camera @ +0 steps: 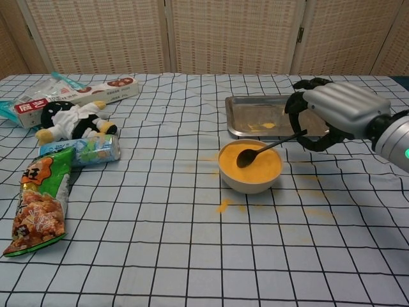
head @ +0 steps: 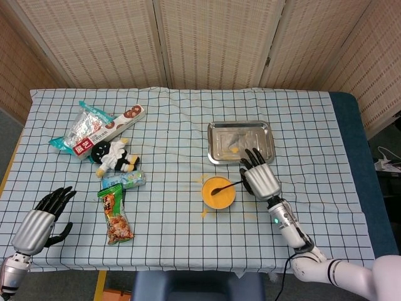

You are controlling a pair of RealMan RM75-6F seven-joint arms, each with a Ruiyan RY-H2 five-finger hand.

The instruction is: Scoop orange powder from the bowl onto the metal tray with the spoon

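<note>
Spoon (camera: 263,149): dark, slim-handled, gripped by right hand (camera: 332,112), tip in orange powder (camera: 255,166); left hand (head: 44,219) spread, empty.

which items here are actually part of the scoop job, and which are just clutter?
Job:
right hand holding the spoon
bowl of orange powder
metal tray

Clutter:
snack bag
plush toy
small can
biscuit box
foil packet
left hand, idle, holds nothing
</note>
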